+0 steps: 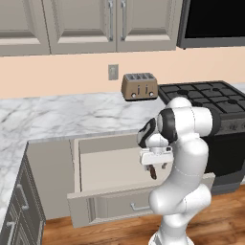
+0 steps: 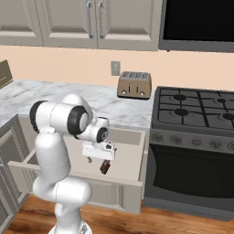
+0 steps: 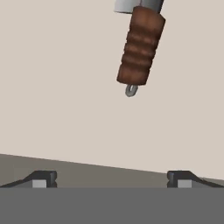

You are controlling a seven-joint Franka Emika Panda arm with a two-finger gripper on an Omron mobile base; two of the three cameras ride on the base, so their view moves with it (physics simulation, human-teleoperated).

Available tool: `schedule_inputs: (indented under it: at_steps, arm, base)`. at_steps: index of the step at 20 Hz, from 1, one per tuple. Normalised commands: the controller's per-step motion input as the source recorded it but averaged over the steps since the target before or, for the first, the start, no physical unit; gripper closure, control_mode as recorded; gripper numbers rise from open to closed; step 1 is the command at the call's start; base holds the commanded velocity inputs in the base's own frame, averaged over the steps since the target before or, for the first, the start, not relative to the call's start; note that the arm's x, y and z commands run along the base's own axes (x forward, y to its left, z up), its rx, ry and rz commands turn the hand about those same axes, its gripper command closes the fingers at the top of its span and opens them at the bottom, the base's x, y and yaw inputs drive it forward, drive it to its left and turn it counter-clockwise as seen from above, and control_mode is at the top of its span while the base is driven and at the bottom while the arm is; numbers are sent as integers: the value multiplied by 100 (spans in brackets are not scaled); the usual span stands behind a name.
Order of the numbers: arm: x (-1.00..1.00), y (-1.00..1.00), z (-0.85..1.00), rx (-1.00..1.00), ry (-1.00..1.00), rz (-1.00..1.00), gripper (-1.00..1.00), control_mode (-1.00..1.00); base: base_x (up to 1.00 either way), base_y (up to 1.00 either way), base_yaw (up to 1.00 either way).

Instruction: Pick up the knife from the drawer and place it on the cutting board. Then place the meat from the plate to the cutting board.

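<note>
Marble counter is seen behind the pulled-out drawer; the gripper is poised inside it, jaws apart, with the knife lying ahead of them, evidently for grasping.

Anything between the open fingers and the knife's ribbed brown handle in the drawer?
Nothing: hand view shows bare beige drawer floor between fingers and handle.

No legible text, labels, brands, numbers or signs on any surface or appliance in this kitchen.
</note>
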Motion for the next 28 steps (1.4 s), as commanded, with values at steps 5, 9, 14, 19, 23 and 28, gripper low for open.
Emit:
schedule_inputs:
  at_steps: [5, 9, 14, 19, 23, 28]
  arm:
    - [31, -2, -38, 2, 0, 0, -100, -100]
    - [34, -7, -37, 4, 0, 0, -100, -100]
    - [37, -1, -37, 2, 0, 0, -100, -100]
    - [46, 0, -32, 0, -2, 0, -100, -100]
    - [48, -1, -32, 0, 0, 0, -100, -100]
    - [20, -12, -40, 0, -2, 0, 100, -100]
  base:
    - [0, 0, 0]
    - [0, 0, 0]
    - [0, 0, 0]
    - [0, 0, 0]
    - [0, 0, 0]
    - [0, 0, 0]
